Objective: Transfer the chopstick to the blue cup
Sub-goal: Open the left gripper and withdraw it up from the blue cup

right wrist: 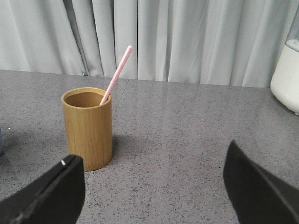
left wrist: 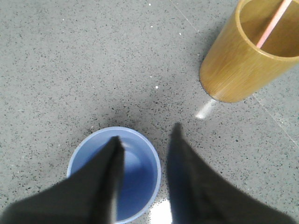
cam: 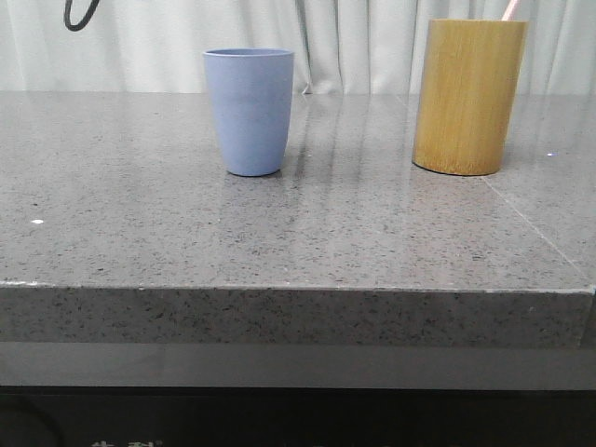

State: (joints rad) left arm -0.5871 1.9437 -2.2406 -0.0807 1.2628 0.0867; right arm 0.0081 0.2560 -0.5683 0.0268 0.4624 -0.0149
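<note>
A pale pink chopstick (right wrist: 117, 73) leans inside the tan bamboo holder (cam: 468, 95); in the front view only its tip (cam: 510, 9) shows above the rim. It also shows in the left wrist view (left wrist: 272, 24) inside the holder (left wrist: 233, 65). The blue cup (cam: 249, 111) stands upright and empty to the left of the holder. My left gripper (left wrist: 145, 133) is open and empty, high above the cup (left wrist: 140, 177). My right gripper (right wrist: 152, 161) is open wide and empty, low over the table, short of the holder (right wrist: 87, 127). Neither gripper shows in the front view.
The grey speckled stone table (cam: 140, 214) has its front edge near the camera. Pale curtains (right wrist: 187, 37) hang behind it. A white rounded object (right wrist: 287, 74) stands on the table, well away from the holder in the right wrist view.
</note>
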